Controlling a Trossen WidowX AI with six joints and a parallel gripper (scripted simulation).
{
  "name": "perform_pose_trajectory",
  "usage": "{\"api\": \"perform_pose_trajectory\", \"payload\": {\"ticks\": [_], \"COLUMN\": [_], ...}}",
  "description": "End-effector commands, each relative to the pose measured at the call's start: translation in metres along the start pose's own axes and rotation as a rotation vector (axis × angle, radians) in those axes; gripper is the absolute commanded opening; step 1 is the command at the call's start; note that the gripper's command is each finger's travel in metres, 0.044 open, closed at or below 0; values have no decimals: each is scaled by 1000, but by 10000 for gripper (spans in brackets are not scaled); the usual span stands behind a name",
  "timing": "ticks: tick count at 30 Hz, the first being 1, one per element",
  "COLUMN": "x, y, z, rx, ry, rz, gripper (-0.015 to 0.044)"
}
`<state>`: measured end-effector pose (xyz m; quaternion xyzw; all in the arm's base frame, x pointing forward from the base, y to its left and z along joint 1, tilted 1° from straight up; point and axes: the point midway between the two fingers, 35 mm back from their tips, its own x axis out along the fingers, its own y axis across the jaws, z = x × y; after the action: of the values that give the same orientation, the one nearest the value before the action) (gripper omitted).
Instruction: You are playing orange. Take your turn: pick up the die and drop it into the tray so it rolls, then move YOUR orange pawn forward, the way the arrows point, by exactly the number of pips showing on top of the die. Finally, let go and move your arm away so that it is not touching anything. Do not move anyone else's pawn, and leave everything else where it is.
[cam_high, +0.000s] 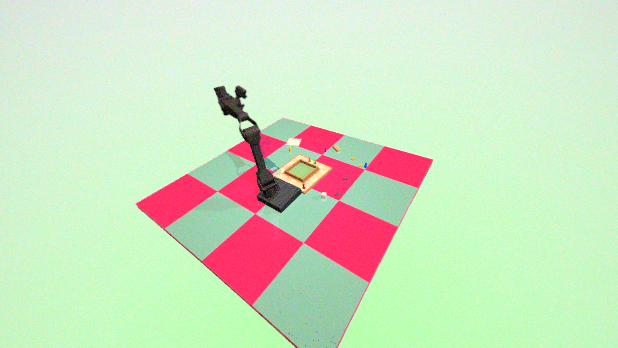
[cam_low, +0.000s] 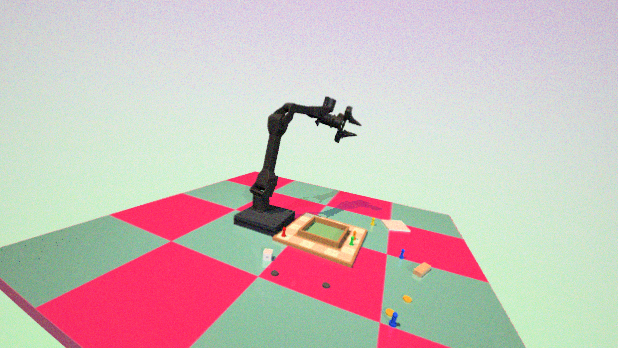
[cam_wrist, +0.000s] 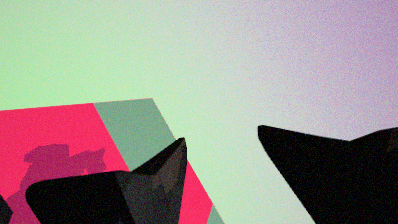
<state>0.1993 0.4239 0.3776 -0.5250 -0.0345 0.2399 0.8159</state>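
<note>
My gripper (cam_high: 220, 91) (cam_low: 351, 125) (cam_wrist: 221, 137) is open and empty, raised high in the air, far above the floor and well clear of everything. The white die (cam_high: 323, 195) (cam_low: 268, 254) lies on the floor beside the wooden game board (cam_high: 321, 175) (cam_low: 345, 256). The tray (cam_low: 320, 239) with green felt sits in the middle of the board. The orange pawn (cam_high: 309, 160) (cam_low: 354, 233) stands on the board's track next to a green pawn (cam_high: 315, 162) (cam_low: 351, 241). A red pawn (cam_high: 303, 186) (cam_low: 284, 231) stands on the board's edge nearest the arm's base.
A yellow pawn (cam_low: 372, 221) and a pale card (cam_low: 397, 225) lie beyond the board. Two blue pawns (cam_low: 401, 253) (cam_low: 393, 319), a wooden block (cam_low: 421, 270), two orange discs (cam_low: 407, 298) and two dark discs (cam_low: 274, 273) (cam_low: 326, 285) are scattered on the checkered floor.
</note>
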Motion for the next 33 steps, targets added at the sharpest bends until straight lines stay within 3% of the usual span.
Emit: {"api": "perform_pose_trajectory", "payload": {"ticks": [1, 9, 17, 25, 33], "x": [40, 95, 110, 85, 22], "y": [-14, -30, -43, -46, -36], "z": [-60, -178, -308, -437, -552], "rx": [-64, -139, -146, -74, 92], "ry": [134, 374, 606, 825, 1018], "rz": [12, 92, 214, 364, 526], "gripper": [275, 275, 275, 275, 275]}}
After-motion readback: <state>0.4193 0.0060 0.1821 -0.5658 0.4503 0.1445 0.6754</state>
